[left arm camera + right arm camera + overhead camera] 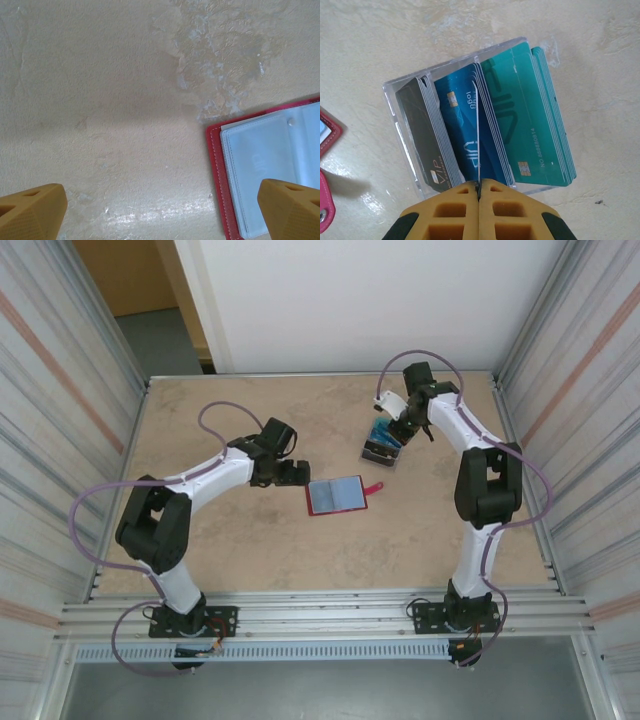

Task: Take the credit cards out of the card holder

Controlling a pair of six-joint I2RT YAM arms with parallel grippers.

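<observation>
Item: wallet (335,495), red, lying spread open on the table (250,550) about midway between the two arms, strap end pointing toward the right arm. Its clear pockets look pale and blank from the left wrist, apart from a faint mark in one that I cannot read as a card or not. Item: tray (390,95), clear plastic, three slots, standing well to the right of the wallet and farther back. Contents: dark cards (422,125) in one slot, blue cards (457,125) in the middle, teal cards (525,110) in the third, all standing on edge and leaning. Item: right gripper (479,192), jaws pressed together on one thin card (477,135) seen edge-on, held above or into the middle slot among the blue ones; whether it touches the tray floor I cannot tell. Item: left gripper (296,474), jaws spread as wide as they go, holding nothing, hanging just beside the wallet's left edge. Status, by my reckoning: most of the job is done, the bulk of the cards being sorted in the tray. Remaining: release the pinched card, then check the wallet's pockets for leftovers.
</observation>
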